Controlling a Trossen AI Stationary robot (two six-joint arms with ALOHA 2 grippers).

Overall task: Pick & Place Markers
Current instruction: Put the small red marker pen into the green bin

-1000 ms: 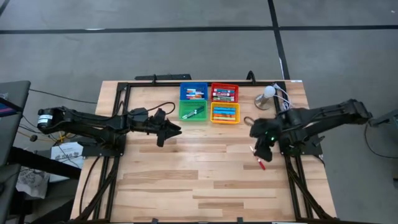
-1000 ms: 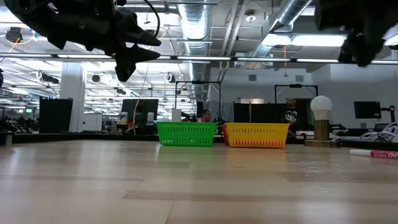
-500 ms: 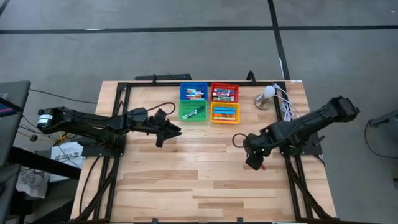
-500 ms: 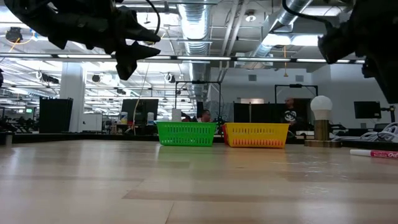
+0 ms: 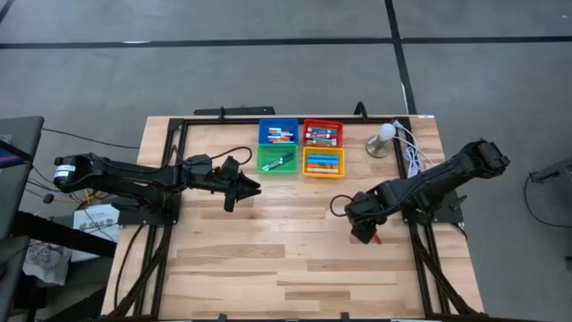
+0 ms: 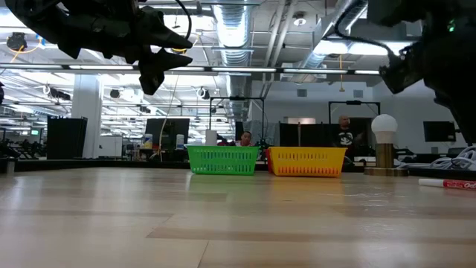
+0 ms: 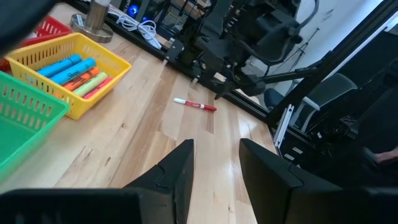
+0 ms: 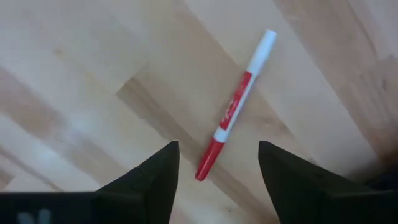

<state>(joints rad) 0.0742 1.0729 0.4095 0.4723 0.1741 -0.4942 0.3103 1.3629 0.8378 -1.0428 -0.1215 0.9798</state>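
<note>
Step in hand looks like pre-grasp on the last loose marker [image 8: 233, 116]. Other markers [image 5: 323, 135] already sit in the four bins at 12 o'clock of the table [image 5: 268, 268]: blue bin [image 5: 278, 132], red bin [image 5: 323, 123], green bin [image 5: 278, 168], yellow bin [image 5: 323, 172].

Right gripper [image 5: 362, 231] hangs over the table at approx 3–4 o'clock, directly above that marker, not touching it. Jaws spread, nothing between them; in right wrist view the marker's red cap end lies in the gap between the fingers [image 8: 152, 180].

Marker lies flat on bare wood, well apart from the bins, red-capped, white barrel w/ a red label band. In high view only a red bit shows, poking out from under the gripper at its 4 o'clock side. Long axis diagonal on the table: in left wrist view it runs roughly crosswise to the plank lines. Can't tell exact heading from high view, gripper covers most of it.

Left gripper [image 7: 214, 168] waits at approx 9–10 o'clock of table centre, just off the green bin, raised, jaws part-open, holding nothing.

Next move prob calls for: shift along the barrel toward its mid so the pinch isn't on the cap tip, check jaw line sits across the long axis, descend, close. Then carry toward 12 o'clock; red bin seems the likely target by cap colour, but that's a guess.
</note>
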